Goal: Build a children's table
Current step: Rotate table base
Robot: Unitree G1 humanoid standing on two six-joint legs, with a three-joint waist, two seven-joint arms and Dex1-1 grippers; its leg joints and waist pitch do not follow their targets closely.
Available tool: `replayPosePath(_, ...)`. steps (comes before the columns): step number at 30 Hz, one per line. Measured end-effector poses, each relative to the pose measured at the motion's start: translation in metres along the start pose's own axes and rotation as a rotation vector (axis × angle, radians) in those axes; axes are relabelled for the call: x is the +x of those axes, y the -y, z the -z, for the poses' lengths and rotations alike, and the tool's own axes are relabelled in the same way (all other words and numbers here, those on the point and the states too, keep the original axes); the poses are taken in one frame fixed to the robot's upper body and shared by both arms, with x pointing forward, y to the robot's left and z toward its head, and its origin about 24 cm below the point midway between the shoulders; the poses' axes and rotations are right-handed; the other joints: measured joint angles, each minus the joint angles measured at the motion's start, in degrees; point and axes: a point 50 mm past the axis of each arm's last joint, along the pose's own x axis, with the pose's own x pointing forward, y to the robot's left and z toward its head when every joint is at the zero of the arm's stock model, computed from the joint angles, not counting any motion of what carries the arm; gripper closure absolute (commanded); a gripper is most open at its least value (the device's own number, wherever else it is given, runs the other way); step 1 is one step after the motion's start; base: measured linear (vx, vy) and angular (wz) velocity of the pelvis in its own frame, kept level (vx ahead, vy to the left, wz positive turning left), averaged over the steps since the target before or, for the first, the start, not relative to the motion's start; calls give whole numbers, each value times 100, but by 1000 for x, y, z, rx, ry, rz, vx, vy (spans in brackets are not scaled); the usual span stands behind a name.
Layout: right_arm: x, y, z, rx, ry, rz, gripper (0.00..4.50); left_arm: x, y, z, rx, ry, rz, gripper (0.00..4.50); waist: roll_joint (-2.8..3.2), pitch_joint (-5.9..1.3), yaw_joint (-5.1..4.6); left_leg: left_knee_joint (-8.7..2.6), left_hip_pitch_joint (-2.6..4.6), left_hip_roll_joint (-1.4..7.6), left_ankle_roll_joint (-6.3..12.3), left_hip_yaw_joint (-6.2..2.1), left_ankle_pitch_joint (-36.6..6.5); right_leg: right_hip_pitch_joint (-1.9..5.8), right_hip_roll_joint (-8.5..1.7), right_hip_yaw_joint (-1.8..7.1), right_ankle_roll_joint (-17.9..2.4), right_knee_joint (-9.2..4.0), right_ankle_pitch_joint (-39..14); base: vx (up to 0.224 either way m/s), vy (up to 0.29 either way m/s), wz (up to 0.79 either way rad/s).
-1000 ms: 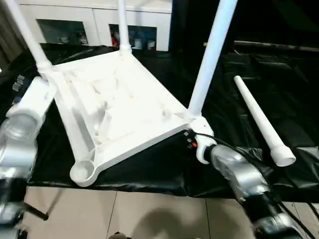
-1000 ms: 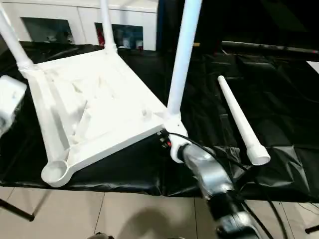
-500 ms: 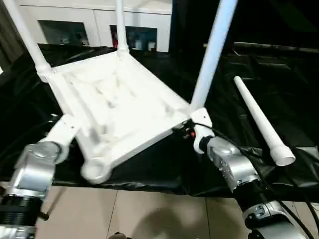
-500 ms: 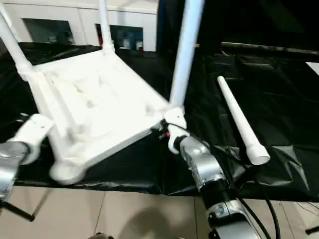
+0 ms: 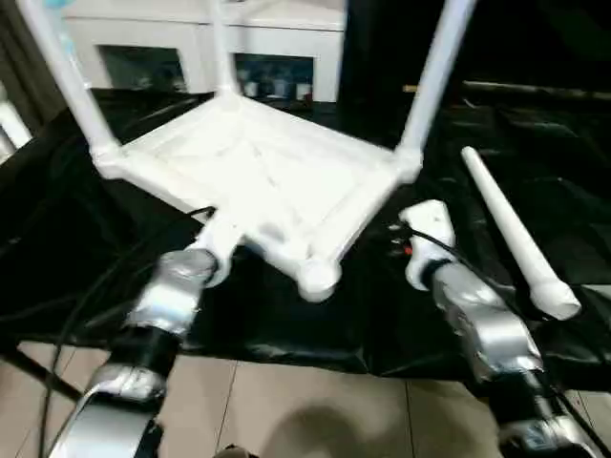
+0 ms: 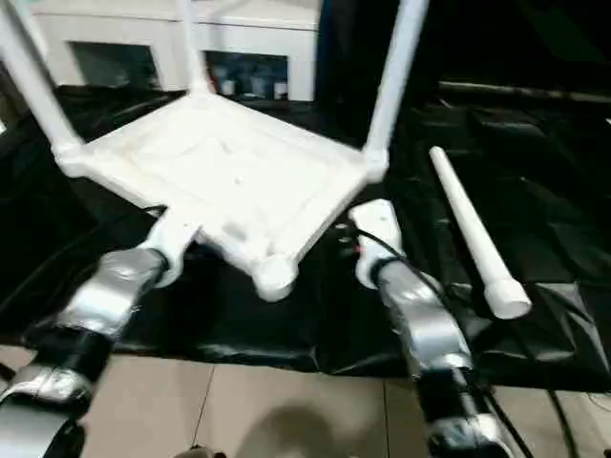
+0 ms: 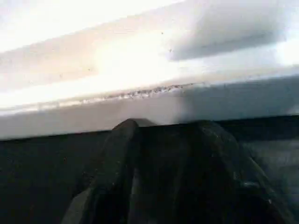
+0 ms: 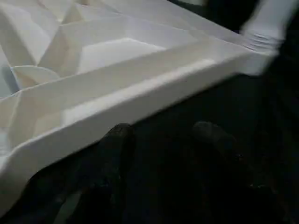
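Tabletop [image 5: 258,172] upside down mid-worktop [image 5: 57,258], three legs fitted; my left claw [image 7: 163,133] and right claw [image 8: 161,135], both part-open and empty, sit against its near rims, probably turning the empty socket [image 5: 318,277] toward the fourth leg [image 5: 511,234] at the right edge.

head stereo pair looking down at upturned tabletop [image 5: 258,176], both wrist cameras close against its edge
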Motion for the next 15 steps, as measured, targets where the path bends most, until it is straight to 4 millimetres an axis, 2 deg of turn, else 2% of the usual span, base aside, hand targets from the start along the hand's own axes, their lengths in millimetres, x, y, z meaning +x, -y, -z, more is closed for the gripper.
replayPosePath(2, -5, 8, -7, 1, 1, 57, 228, 5, 4, -6, 13, 34, -6, 231, 31, 6, -60, 4, -17, -1, 1, -8, 0, -6, 1, -5, 2, -1, -1, 0, 0, 0)
replayPosePath(6, -9, 25, -12, -42, -60, 162, 228, 6, 5, -18, 21, 102, -8, 231, 53, -4, -103, 35, -53, 1, 14, -31, 8, -17, 4, -12, 1, -2, -4, 0, 0, 0)
replayPosePath(9, -8, 36, -18, -34, -82, 172, 228, 0, 1, -20, 32, 137, -4, 231, 57, -3, -158, 44, -54, 0, 18, -28, 7, -18, 3, -7, 1, -4, -5, 0, 0, 0)
replayPosePath(10, -7, 43, -23, 3, -79, 172, 201, -3, -1, -21, 35, 160, 8, 231, 57, -2, -173, 44, -53, 1, 18, -28, 7, -18, 3, -7, 1, -2, -4, 0, 0, 0)
replayPosePath(12, -2, 55, -32, 59, -74, 193, 193, -10, -4, -24, 45, 210, 50, 231, 58, -2, -190, 46, -52, 1, 18, -26, 7, -20, 1, -7, 0, 2, -4, 0, 0, 0)
replayPosePath(15, -1, 84, -47, 78, -98, 267, 173, -22, -3, -29, 61, 301, 144, 231, 52, -1, -181, 46, -51, 2, 17, -21, 7, -20, -2, -10, -1, 8, -4, 0, 0, 0)
